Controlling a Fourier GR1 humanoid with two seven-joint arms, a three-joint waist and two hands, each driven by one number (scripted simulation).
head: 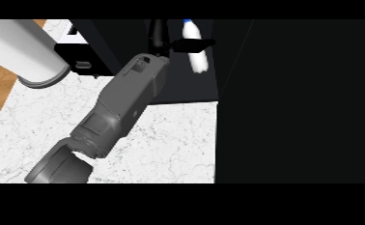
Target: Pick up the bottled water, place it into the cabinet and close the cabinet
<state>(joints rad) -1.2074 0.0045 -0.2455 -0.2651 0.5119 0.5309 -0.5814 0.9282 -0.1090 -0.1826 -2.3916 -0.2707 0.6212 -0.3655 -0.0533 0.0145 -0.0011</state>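
Desk point(178, 137): white marble-look, speckled, smooth. Cabinet point(285, 98): matt black. Bottled water point(197, 57): pale translucent plastic, blue cap. Forearm point(125, 103): matt grey. Cylinder point(28, 50): smooth grey-white.

Your one visible grey forearm rises from lower left, its black hand point(184, 44) extended upward with fingers open.

Your hand point(178, 44) merges with the dark cabinet point(285, 98), fingers indistinct. They cross the bottled water point(196, 57), hiding its middle; beyond them, its cap is cut off.
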